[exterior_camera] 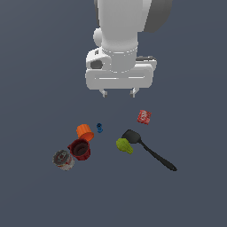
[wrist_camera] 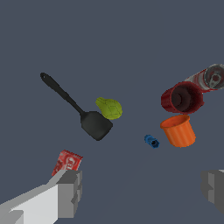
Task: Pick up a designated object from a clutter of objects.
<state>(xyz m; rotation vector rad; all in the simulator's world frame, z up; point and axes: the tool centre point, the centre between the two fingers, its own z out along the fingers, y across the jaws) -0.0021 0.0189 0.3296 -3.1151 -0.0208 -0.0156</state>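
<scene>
Pear-like lump (exterior_camera: 124, 145) (beside spatula (exterior_camera: 148, 149))

1. The lump (exterior_camera: 124, 145) touches the spatula (exterior_camera: 148, 149) head.
2. On the exterior view's left, two cups (exterior_camera: 80, 149) and a can (exterior_camera: 63, 160) huddle.
3. My pincer (exterior_camera: 119, 93) hangs above them all.
</scene>
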